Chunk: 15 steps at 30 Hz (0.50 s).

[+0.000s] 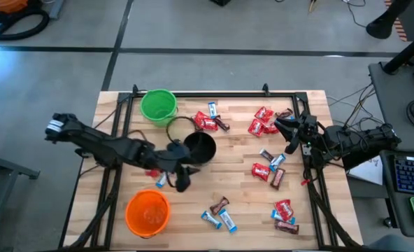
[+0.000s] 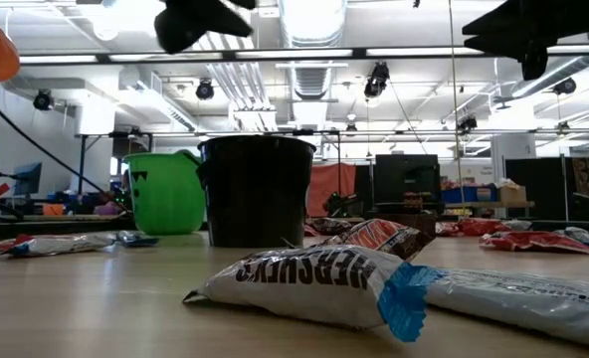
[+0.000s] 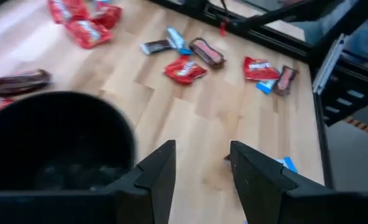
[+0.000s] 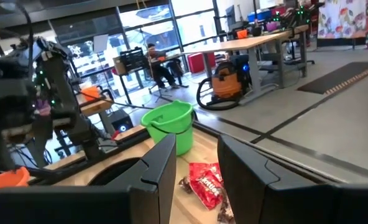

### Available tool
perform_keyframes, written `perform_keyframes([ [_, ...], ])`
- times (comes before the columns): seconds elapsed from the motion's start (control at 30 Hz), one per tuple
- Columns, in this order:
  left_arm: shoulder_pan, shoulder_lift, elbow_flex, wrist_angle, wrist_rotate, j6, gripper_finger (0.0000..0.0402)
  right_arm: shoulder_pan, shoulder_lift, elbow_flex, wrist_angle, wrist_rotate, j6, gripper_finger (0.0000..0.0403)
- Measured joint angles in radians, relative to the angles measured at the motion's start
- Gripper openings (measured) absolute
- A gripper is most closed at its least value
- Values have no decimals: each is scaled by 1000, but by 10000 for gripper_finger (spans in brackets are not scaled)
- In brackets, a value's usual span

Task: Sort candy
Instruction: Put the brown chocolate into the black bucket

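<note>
Small wrapped candy bars in red, blue-and-white and brown lie flat in loose groups on the wooden table (image 1: 235,150): by the green cup (image 1: 207,120), at the far right (image 1: 263,122), mid right (image 1: 268,168) and along the near edge (image 1: 219,213). My left gripper (image 1: 181,178) (image 3: 202,174) is open beside the black cup (image 1: 200,147) (image 3: 53,149), over bare wood, with one bar (image 1: 158,180) just to its left. My right gripper (image 1: 285,129) (image 4: 196,168) is open above the far-right group, a red bar (image 4: 206,183) showing between its fingers.
A green cup (image 1: 158,106) stands at the far left, an orange cup (image 1: 147,212) at the near left, the black cup (image 2: 257,189) between them. A dark frame rail (image 1: 214,93) runs along the table's far edge and sides. A Hershey's bar (image 2: 314,283) lies close before the low camera.
</note>
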State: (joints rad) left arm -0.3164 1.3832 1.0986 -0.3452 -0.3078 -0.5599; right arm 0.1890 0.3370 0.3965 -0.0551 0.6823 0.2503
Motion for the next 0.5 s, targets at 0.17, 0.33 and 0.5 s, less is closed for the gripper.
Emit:
perform_keyframes([
  [0.17, -1, 131, 94, 9, 50, 13, 135, 0, 0, 0, 0, -1, 26, 109],
  [0.33, -3, 239, 207, 4, 74, 57, 135, 0, 0, 0, 0, -1, 26, 109],
  [0.5, -9, 297, 288, -63, 75, 80, 135, 0, 0, 0, 0, -2, 28, 109],
])
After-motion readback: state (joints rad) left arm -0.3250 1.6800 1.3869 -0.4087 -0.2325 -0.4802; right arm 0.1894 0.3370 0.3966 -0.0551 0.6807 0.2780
